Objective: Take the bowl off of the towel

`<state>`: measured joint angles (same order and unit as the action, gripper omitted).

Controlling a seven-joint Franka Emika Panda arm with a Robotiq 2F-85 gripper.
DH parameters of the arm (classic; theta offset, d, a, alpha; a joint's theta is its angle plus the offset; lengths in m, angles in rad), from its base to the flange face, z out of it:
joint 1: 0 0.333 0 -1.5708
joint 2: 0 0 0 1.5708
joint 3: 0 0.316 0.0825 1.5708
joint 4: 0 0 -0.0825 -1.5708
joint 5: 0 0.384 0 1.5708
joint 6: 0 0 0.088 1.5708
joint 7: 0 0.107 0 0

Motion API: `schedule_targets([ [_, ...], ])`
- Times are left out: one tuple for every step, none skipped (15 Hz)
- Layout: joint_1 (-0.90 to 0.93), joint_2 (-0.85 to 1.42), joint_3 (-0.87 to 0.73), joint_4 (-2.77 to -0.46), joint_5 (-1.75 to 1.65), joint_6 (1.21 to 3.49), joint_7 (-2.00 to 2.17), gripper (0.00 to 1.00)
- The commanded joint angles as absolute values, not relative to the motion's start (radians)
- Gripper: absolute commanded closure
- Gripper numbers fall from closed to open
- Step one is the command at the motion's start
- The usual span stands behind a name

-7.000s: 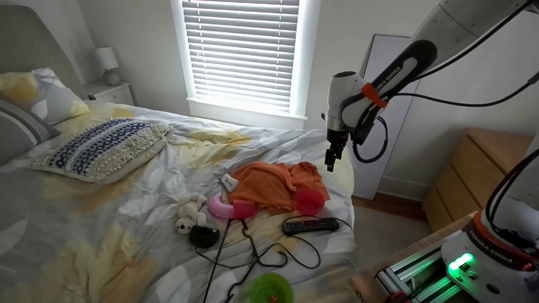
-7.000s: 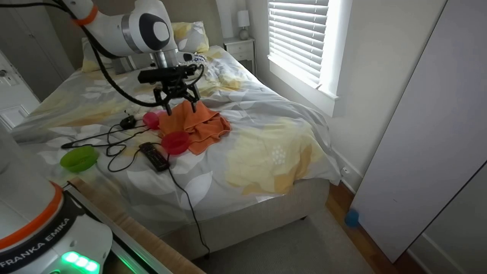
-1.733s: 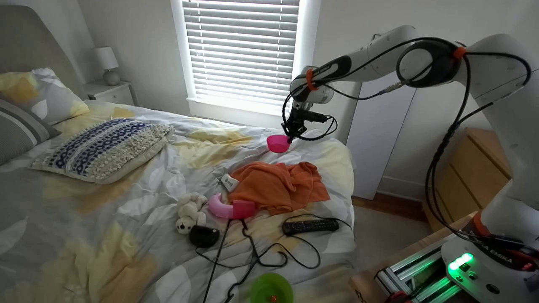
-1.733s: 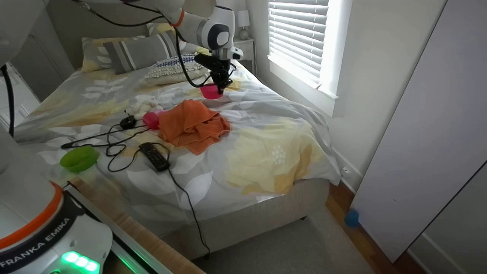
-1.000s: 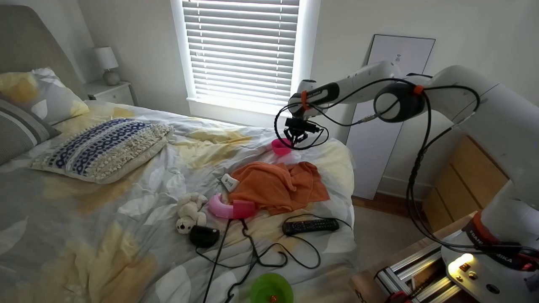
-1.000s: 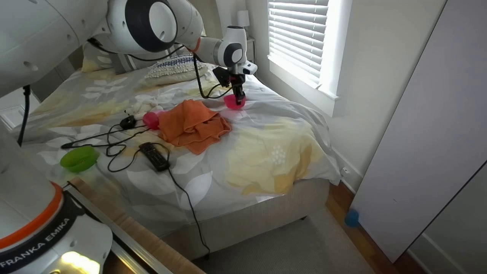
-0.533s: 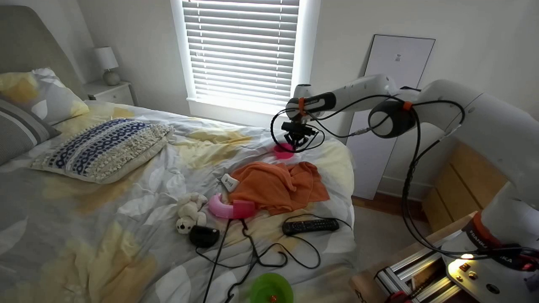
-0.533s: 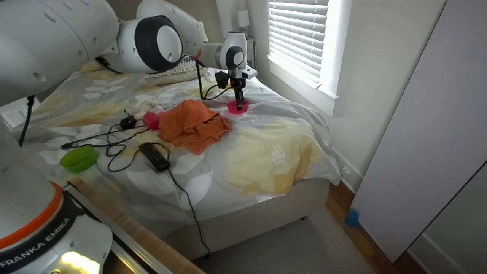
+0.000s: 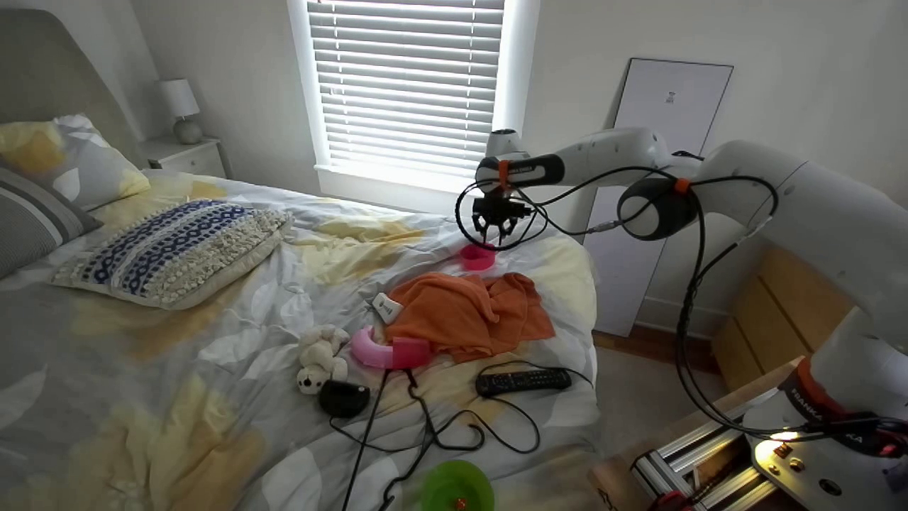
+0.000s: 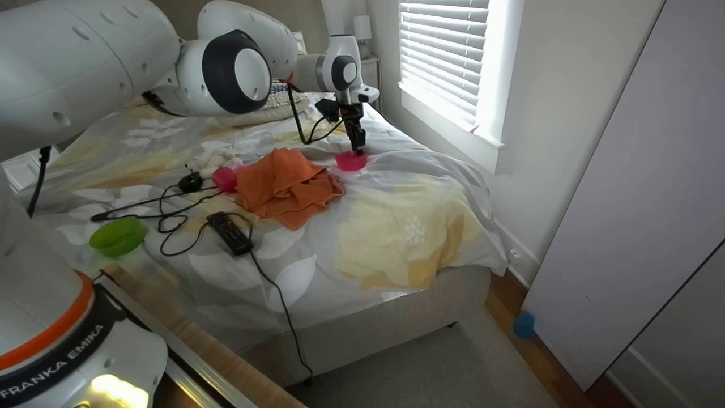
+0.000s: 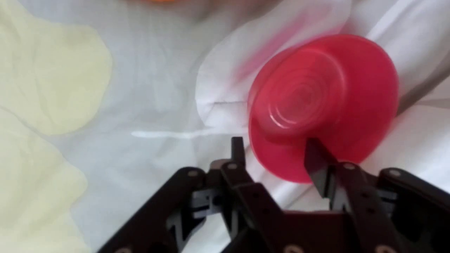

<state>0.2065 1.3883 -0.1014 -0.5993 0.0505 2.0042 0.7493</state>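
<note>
Yellow, grey and white bedding [image 10: 408, 187] covers the bed [image 10: 368, 334], which carries most of what I see. Past my base [image 10: 124, 351], in an exterior view, stands a wooden chest of drawers [image 9: 787, 298], partly hidden by my arm [image 9: 816, 206]. The wooden counter [image 10: 232, 365] bearing my base runs alongside the bed. At the room's far corner a white nightstand [image 9: 193, 163], its drawer closed, carries a lamp [image 9: 179, 99].

An orange towel [image 9: 461, 312] lies rumpled on the bed. Just beyond it my tool [image 11: 276, 144] points down, its fingers [image 11: 237, 151] well apart, gripping nothing. The rim of the pink bowl [image 11: 369, 88] passes between them: one fingertip is over the bowl's inside, the other outside its wall. Whether either touches it I cannot tell. The bowl sits upright on the bedding, off the towel and near it; faint rings show on its bottom.

A green bowl [image 10: 120, 247] stands upright near the counter. Down on the wooden floor [image 10: 544, 362] is a blue cup-like thing [image 10: 524, 325]. Smallest is a red-orange bit [image 9: 461, 504] inside the green bowl, too small to name.
</note>
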Motion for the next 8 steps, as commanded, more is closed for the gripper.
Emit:
schedule_targets([
  [0.199,1.343,-0.074,-0.570,0.041,1.984,0.554,0.18],
  [0.201,1.328,-0.063,-0.574,0.048,1.979,0.500,0.12],
  [0.206,1.316,-0.054,-0.580,0.050,1.980,0.448,0.03],
  [0.217,1.307,-0.042,-0.591,0.052,1.987,0.404,0.00],
  [0.226,1.302,-0.029,-0.598,0.052,1.994,0.360,0.00],
  [0.236,1.299,-0.014,-0.606,0.052,2.000,0.320,0.00],
  [0.247,1.295,0.002,-0.618,0.053,2.000,0.279,0.00],
  [0.254,1.291,0.019,-0.625,0.054,1.998,0.235,0.00],
])
